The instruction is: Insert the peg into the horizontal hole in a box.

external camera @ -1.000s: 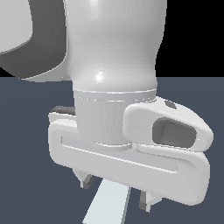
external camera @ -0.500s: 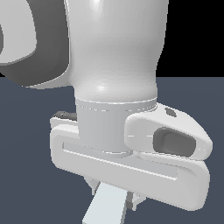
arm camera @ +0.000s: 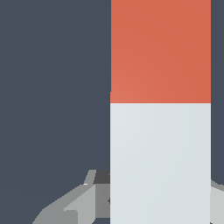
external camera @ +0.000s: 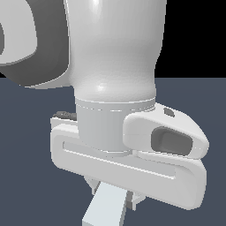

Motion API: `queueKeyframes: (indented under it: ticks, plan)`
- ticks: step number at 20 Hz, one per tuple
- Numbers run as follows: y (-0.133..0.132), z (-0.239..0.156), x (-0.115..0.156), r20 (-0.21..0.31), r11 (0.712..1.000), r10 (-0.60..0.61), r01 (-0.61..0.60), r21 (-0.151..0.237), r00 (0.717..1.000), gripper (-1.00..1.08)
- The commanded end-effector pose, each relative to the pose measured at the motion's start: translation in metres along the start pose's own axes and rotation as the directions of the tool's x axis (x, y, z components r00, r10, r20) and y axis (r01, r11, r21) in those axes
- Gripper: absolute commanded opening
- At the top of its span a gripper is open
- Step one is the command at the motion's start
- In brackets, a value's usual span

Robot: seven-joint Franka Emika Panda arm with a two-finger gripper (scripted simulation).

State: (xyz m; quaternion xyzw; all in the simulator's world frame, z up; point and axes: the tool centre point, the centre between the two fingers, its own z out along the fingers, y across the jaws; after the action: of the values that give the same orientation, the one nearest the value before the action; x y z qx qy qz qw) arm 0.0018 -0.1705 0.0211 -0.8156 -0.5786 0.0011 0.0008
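The exterior view is almost filled by the white arm [external camera: 114, 66] and its broad hand [external camera: 128, 165], seen from very close against a dark slate-blue tabletop [external camera: 26, 176] and a black background above. Beneath the hand, the fingers [external camera: 92, 183] reach down only a short way into sight, one on each side of the peg [external camera: 106, 207]. The peg's pale grey-white body slants down out of the hand toward the lower edge of the exterior view, and the fingers sit right against its two flanks.

In the wrist view the peg [arm camera: 160, 109] takes up much of the picture as a wide straight band. The part nearer the camera is pale grey-white, and the far part is orange-red, with a clean line where the two colours meet. Grey finger parts [arm camera: 83, 201] show beside the white section on one side, and a sliver of a second finger shows on the other side, so the fingers appear closed on the peg's white section, well back from the orange-red end. Around the peg only the flat slate-blue tabletop [arm camera: 52, 87] shows.

Neither the box nor its hole appears in either view, so the peg's position relative to them cannot be told.
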Motion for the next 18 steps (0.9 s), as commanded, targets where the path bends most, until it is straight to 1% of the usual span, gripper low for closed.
queueKeyframes:
  ticks: [1,5,8,11,18]
  plan:
    - [-0.002,-0.004,0.006,-0.001,1.000,-0.002,0.002,-0.003,1.000,-1.00]
    - [-0.012,-0.011,0.022,-0.001,1.000,-0.005,0.005,-0.003,1.000,-1.00]
    - [-0.024,-0.019,0.041,-0.001,1.000,-0.009,0.009,-0.003,1.000,-1.00]
    - [-0.040,-0.031,0.065,-0.001,1.000,-0.013,0.013,-0.003,1.000,-1.00]
    - [-0.083,-0.062,0.132,-0.001,1.000,-0.024,0.024,-0.003,1.000,-1.00]
